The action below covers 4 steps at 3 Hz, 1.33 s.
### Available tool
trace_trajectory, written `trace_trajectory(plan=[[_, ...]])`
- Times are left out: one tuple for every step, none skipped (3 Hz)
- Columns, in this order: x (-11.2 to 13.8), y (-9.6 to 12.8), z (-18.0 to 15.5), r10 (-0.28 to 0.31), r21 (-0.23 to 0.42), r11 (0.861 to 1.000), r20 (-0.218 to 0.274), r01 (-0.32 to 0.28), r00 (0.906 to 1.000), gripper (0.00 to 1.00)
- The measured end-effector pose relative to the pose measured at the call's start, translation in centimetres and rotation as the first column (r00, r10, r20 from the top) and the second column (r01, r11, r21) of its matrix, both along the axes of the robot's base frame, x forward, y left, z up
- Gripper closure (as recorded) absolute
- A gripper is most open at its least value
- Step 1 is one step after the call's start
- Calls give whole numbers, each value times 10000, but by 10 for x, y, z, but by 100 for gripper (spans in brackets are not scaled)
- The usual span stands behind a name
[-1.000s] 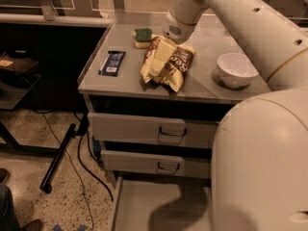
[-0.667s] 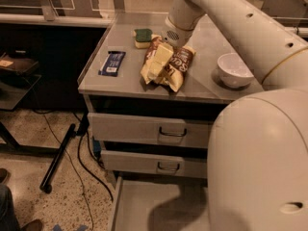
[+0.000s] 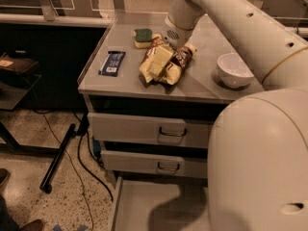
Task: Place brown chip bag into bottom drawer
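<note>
The brown chip bag (image 3: 166, 65), crinkled, dark brown and pale yellow-tan, lies on the grey cabinet top (image 3: 120, 83) near its middle. My gripper (image 3: 165, 52) reaches down from the white wrist at the bag's far end and is right at the bag. The bottom drawer (image 3: 144, 207) stands pulled open at the foot of the cabinet, its flat grey floor bare. My arm's big white link hides its right part.
A white bowl (image 3: 234, 70) stands right of the bag. A small dark blue wrapper (image 3: 112, 63) lies to its left and a green sponge (image 3: 143, 36) behind it. Two shut drawers with wire handles (image 3: 172, 131) sit above the open one. Cables and a black pole (image 3: 60, 155) lie on the floor at left.
My arm's near link has swung a little left and fills more of the right side. The bag and the gripper at it have hardly moved.
</note>
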<state>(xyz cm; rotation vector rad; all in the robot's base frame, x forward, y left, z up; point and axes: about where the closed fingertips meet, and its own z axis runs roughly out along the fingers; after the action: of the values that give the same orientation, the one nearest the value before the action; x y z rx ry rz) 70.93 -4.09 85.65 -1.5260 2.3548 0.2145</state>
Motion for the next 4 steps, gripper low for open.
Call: trace_trajectory(plan=[[0, 0, 0, 0, 0, 10000, 0, 0, 10000, 73], [0, 0, 0, 0, 0, 10000, 0, 0, 10000, 97], [0, 0, 3, -4, 0, 10000, 3, 4, 10000, 100], [-9, 6, 17, -91, 53, 9999, 375, 89, 9993, 100]])
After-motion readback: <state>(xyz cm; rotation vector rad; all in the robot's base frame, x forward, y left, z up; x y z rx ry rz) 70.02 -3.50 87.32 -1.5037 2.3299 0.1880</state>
